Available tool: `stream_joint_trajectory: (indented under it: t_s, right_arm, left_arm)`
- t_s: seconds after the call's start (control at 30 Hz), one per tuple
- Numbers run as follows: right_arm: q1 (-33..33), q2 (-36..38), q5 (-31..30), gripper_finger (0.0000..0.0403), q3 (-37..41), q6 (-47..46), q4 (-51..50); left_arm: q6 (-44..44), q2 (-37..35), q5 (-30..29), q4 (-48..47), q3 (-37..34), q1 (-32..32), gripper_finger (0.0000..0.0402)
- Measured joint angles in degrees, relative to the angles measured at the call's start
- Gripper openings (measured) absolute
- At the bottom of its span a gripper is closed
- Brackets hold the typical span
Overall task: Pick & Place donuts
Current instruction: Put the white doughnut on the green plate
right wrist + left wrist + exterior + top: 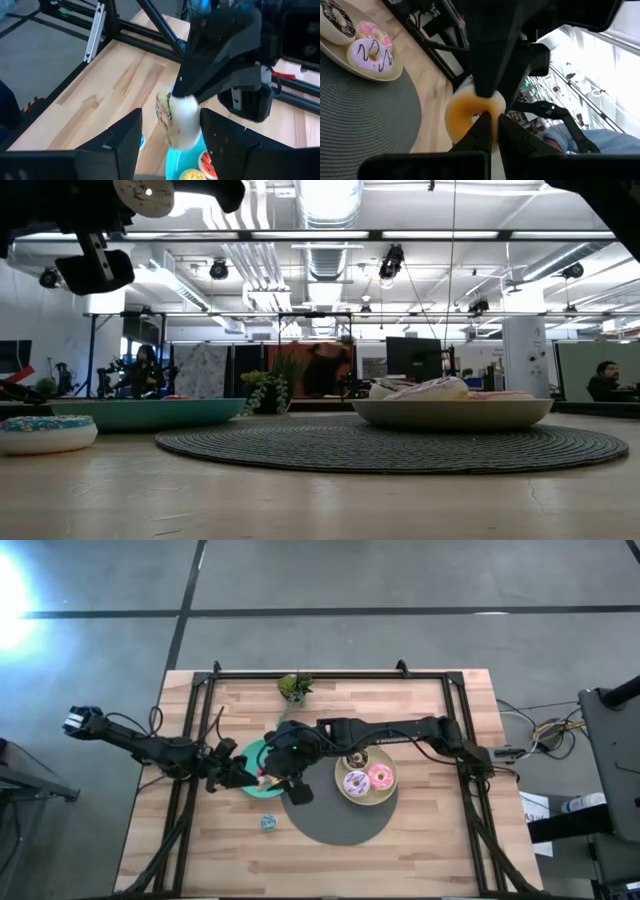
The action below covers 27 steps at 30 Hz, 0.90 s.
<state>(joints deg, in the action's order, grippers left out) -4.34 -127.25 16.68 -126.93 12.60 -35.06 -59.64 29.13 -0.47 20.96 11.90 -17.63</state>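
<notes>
Yellow plate [345,796] already carries three larger donuts [368,778]; teal plate [256,755] has tiny ones, a blue donut [268,822] lies loose. Left gripper [258,777] pinches a sprinkled donut [176,120] shut, right gripper [170,131] open around it, handover unfinished

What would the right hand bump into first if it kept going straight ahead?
Probably the sprinkled donut that the left hand pinches. It hangs right between the right hand's open fingers, above the teal plate. Depth is hard to judge, but nothing else shows in between.
</notes>
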Motion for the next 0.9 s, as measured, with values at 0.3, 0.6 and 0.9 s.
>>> stream_joint_trajectory:
  t_s: [0.3,0.6,0.9]
  right_arm:
    - [0.09,-0.17,-0.12,0.0182,0.00,-0.17,0.19]
    - [0.19,-0.43,-0.09,0.0185,0.12,-0.12,0.34]
    - [0.39,-0.43,-0.10,0.0135,0.35,-0.14,0.54]
  left_arm:
    - [-0.35,1.31,0.93,0.03,0.07,0.00,0.0000]
    - [0.45,1.31,1.03,0.35,0.39,0.00,0.0000]
    - [0.72,1.31,1.03,0.52,0.42,0.00,0.0000]
